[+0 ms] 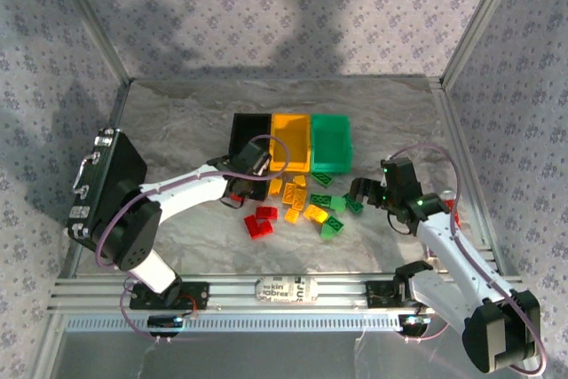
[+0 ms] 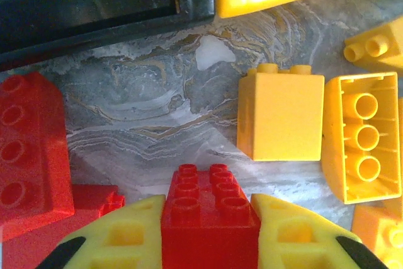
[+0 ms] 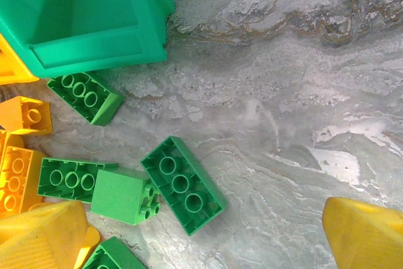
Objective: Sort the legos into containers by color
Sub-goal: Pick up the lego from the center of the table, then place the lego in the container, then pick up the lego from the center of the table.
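Three bins stand in a row at mid-table: black (image 1: 249, 135), yellow-orange (image 1: 291, 141) and green (image 1: 331, 142). Red (image 1: 260, 224), yellow-orange (image 1: 302, 201) and green legos (image 1: 333, 224) lie scattered in front of them. My left gripper (image 2: 210, 218) is shut on a red brick (image 2: 210, 209), studs up, low over the table just in front of the black bin (image 2: 94, 4). More red bricks (image 2: 31, 162) lie to its left and a yellow-orange brick (image 2: 280, 114) to its right. My right gripper (image 3: 208, 237) hangs open above an upturned green brick (image 3: 183, 184), near the green bin (image 3: 82, 17).
A large black case with a metal handle (image 1: 106, 185) lies at the table's left edge. An aluminium rail (image 1: 284, 290) runs along the near edge. Bare marbled table (image 3: 302, 92) stretches right of the green bricks. Metal frame posts rise at the back corners.
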`<act>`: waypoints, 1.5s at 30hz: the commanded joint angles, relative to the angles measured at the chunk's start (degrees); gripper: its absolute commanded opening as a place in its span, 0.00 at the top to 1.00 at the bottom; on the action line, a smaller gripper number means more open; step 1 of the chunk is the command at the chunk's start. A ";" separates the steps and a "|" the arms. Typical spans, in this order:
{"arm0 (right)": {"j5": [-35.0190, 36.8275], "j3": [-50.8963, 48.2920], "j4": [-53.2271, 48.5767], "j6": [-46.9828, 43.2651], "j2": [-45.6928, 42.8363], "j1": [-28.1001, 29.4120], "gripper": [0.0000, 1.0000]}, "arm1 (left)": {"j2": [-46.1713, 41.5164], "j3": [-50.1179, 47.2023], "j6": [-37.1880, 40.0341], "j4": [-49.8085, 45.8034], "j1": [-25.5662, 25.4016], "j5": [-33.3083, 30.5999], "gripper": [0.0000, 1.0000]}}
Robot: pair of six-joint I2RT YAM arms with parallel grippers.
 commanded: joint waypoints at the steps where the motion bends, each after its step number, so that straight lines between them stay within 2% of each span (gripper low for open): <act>1: 0.30 -0.57 -0.93 1.07 -0.77 -0.45 0.02 | -0.80 2.63 0.36 -3.46 0.14 -0.71 0.80; 6: 0.01 -0.59 -0.58 1.04 -0.68 -0.47 0.02 | -4.30 6.07 2.83 -5.60 0.89 -3.98 0.80; 10: -0.20 -0.77 -0.64 1.00 -0.66 -0.51 0.02 | -4.87 11.74 5.14 -7.51 5.09 -3.27 0.80; 18: -0.74 -1.20 -0.52 1.35 -0.88 -0.51 0.02 | 3.86 29.51 10.09 -11.81 12.91 -2.37 0.78; 19: -0.76 -1.14 -0.65 1.27 -1.00 -0.50 0.02 | 5.77 32.04 10.33 -12.80 13.88 -1.88 0.75; 20: -0.74 -1.05 -0.72 1.18 -1.16 -0.52 0.02 | 7.43 34.32 10.42 -13.66 14.49 -1.40 0.67; 22: -0.75 -0.88 -1.01 1.01 -1.36 -0.52 0.02 | 9.49 37.24 10.57 -16.19 14.85 -1.06 0.26; 23: -0.65 -0.84 -1.31 0.98 -1.71 -0.52 0.02 | 9.61 37.84 10.12 -16.96 14.68 -1.22 0.11; 26: -0.55 -1.18 -1.44 1.04 -2.57 -0.58 0.02 | 6.14 34.04 8.91 -14.59 13.74 -2.21 0.00; 34: -1.21 -1.97 -0.21 1.52 -2.66 -0.49 0.02 | -9.46 15.61 4.71 -9.35 10.30 -4.38 0.01; 37: -1.38 -2.37 0.20 1.76 -2.67 -0.47 0.02 | -13.50 7.40 2.28 -7.90 9.90 -3.19 0.02; 41: -2.12 -2.87 0.69 2.03 -2.72 -0.43 0.02 | -14.98 -1.11 0.43 -4.88 9.85 -1.14 0.09; 45: -2.59 -3.03 0.75 2.03 -2.31 -0.25 0.02 | -12.37 -3.41 -0.28 -4.08 9.64 0.85 0.20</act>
